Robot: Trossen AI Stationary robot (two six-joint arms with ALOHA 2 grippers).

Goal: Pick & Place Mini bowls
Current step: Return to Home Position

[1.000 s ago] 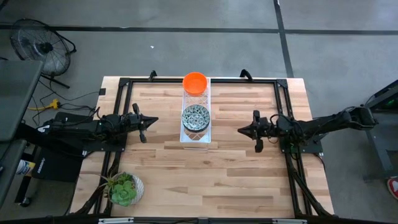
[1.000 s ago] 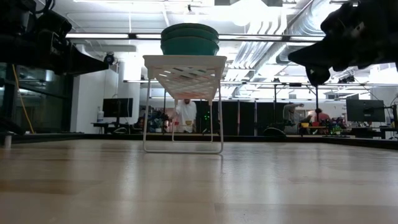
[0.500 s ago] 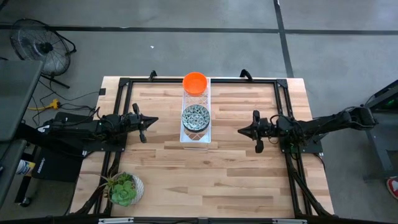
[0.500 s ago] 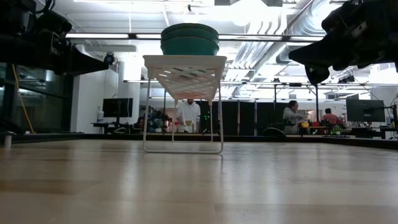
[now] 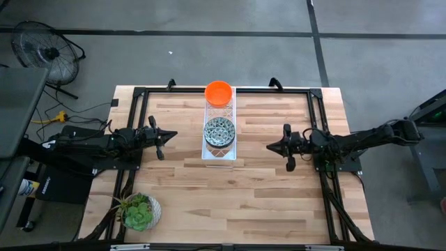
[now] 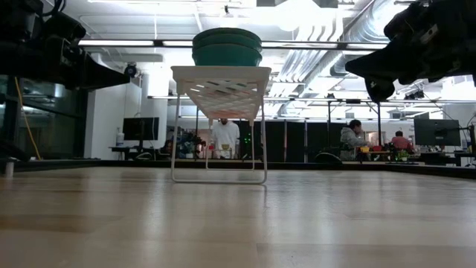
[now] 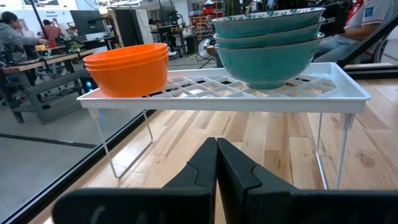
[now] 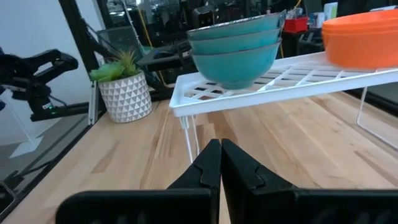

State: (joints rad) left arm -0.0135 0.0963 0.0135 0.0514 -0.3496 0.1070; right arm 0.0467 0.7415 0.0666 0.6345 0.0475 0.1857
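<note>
A white wire rack (image 5: 219, 150) stands on thin legs at the table's middle, toward the far edge. On it sit two stacks of mini bowls: orange ones (image 5: 219, 92) (image 7: 127, 67) at the far end, blue-grey patterned ones (image 5: 219, 132) (image 7: 268, 43) at the near end. My left gripper (image 5: 173, 134) (image 7: 216, 149) hovers shut left of the rack, pointing level at it. My right gripper (image 5: 269, 146) (image 8: 220, 149) hovers shut right of the rack, also level. Neither holds anything.
A white patterned pot with a green plant (image 5: 139, 212) stands at the near left corner. Black frame rails (image 5: 139, 90) run along the table's far, left and right sides. Bare wood lies between the rack and the near edge. People move in the room behind.
</note>
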